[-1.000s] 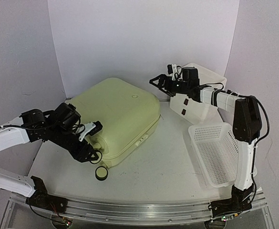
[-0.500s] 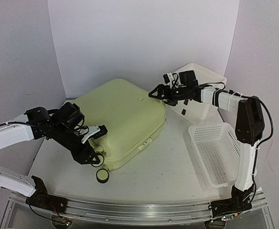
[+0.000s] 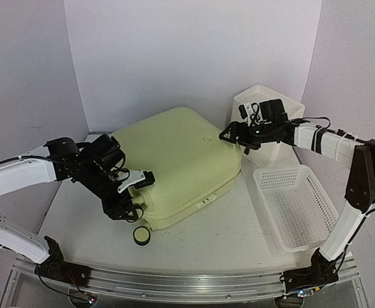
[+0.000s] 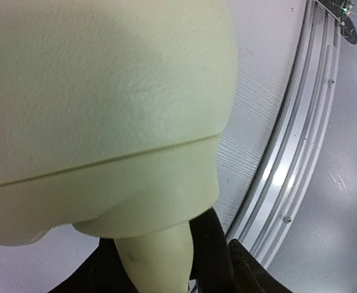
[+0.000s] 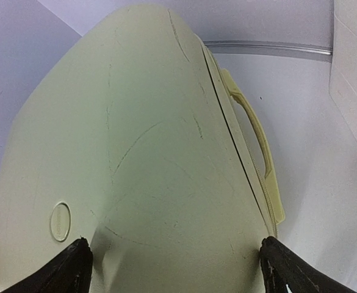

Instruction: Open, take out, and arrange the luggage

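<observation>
The luggage (image 3: 181,160), a large pale yellow-green suitcase, lies flat and closed in the middle of the table. My left gripper (image 3: 136,196) is at its near-left corner. In the left wrist view the jaws (image 4: 166,274) are half open around the yellow-green caster stem (image 4: 160,256) under the shell (image 4: 105,91). A black caster wheel (image 3: 140,236) sticks out at the near corner. My right gripper (image 3: 235,136) stands wide open over the far right corner, one black fingertip (image 5: 74,268) at each side of the lid (image 5: 154,152). The side handle (image 5: 254,140) shows along the seam.
A white mesh basket (image 3: 296,205) stands at the right. A white drawer box (image 3: 270,119) is right behind my right gripper, its edge (image 5: 355,61) close by. The metal rail (image 3: 187,282) runs along the near table edge, close to my left gripper (image 4: 300,152).
The luggage has slid and turned to the right. Both grippers moved right with it, the right one nearer the white box.
</observation>
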Motion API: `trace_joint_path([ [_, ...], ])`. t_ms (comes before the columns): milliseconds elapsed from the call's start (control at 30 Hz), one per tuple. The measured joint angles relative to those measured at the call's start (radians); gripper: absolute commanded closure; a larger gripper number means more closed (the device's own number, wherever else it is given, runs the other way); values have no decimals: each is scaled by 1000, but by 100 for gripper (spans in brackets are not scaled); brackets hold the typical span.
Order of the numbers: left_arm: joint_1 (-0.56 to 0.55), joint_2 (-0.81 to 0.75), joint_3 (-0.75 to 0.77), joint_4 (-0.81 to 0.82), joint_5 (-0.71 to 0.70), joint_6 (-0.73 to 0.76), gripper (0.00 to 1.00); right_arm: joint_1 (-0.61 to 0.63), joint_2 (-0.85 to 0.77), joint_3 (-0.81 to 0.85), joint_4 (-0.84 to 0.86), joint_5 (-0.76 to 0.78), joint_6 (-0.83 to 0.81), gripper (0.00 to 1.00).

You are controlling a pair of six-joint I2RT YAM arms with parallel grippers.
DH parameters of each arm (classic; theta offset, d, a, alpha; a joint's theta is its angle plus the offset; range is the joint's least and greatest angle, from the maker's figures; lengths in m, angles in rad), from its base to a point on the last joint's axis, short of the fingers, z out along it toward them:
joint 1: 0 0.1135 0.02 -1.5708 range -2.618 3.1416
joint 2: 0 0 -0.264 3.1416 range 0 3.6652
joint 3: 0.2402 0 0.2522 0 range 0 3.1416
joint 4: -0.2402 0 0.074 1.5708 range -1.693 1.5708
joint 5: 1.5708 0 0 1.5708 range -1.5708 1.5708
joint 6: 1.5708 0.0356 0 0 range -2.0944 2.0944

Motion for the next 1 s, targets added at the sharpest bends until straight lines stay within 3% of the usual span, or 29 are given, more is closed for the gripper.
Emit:
trace_joint_path([
  [33,-8,-16,-14,14,-34,13,26,0,-8,-11,3,0,0,9],
  [167,0,-68,-86,92,-165,6,18,0,-14,-34,33,-11,3,10],
  [400,164,-78,-100,100,-235,-132,15,39,-49,-81,56,-27,23,10],
  [633,268,-26,-64,11,-320,-256,14,110,-91,-124,83,72,45,11],
  [867,541,-18,-77,141,-391,-432,13,296,-130,-200,177,186,106,12],
  [1000,607,55,-38,311,-417,-514,13,475,-116,-233,235,101,161,12],
])
